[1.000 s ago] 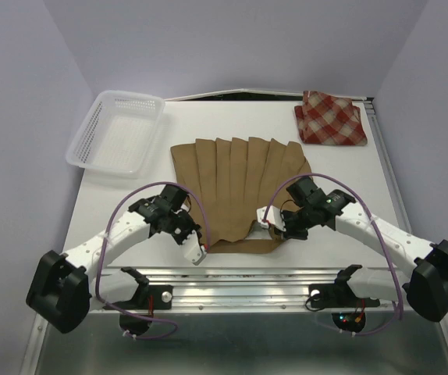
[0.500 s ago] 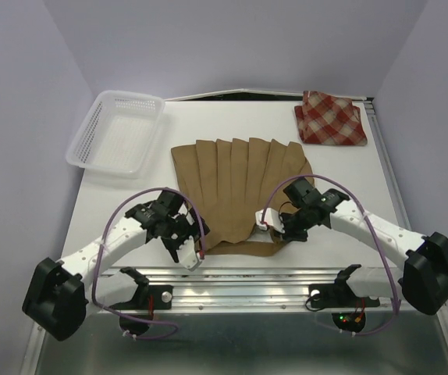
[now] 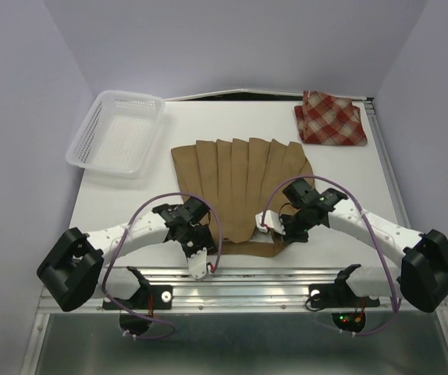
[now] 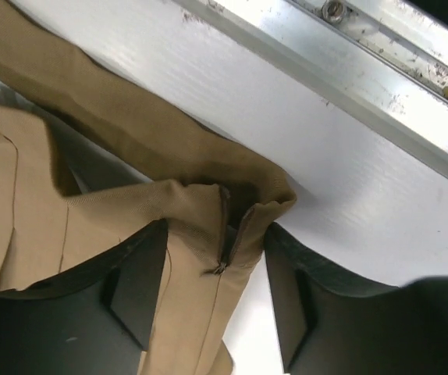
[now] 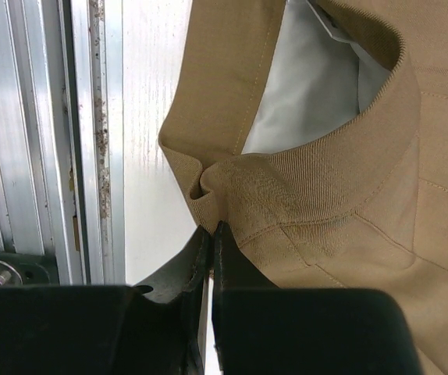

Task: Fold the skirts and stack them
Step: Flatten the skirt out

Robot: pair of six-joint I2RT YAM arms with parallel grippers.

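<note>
Tan skirt: plain tan-brown pleated cloth skirt [image 3: 240,183] lies spread flat in the middle, waistband nearest.
Plaid skirt: red-and-cream plaid cloth skirt [image 3: 331,118] sits folded at the far right.
Left arm: left gripper [image 4: 216,242] spread, straddling the waistband's left corner.
Right arm: right gripper [image 5: 211,234] pressed together, pinching the waistband's right corner.

The tan-brown skirt [image 3: 240,176] is plain, and its lining [image 5: 310,86] looks pale grey-white. The other skirt [image 3: 330,117] is red-and-cream plaid check. The mesh basket [image 3: 115,133] and table [image 3: 216,121] are white. The cables [image 3: 150,201] are purple.
</note>
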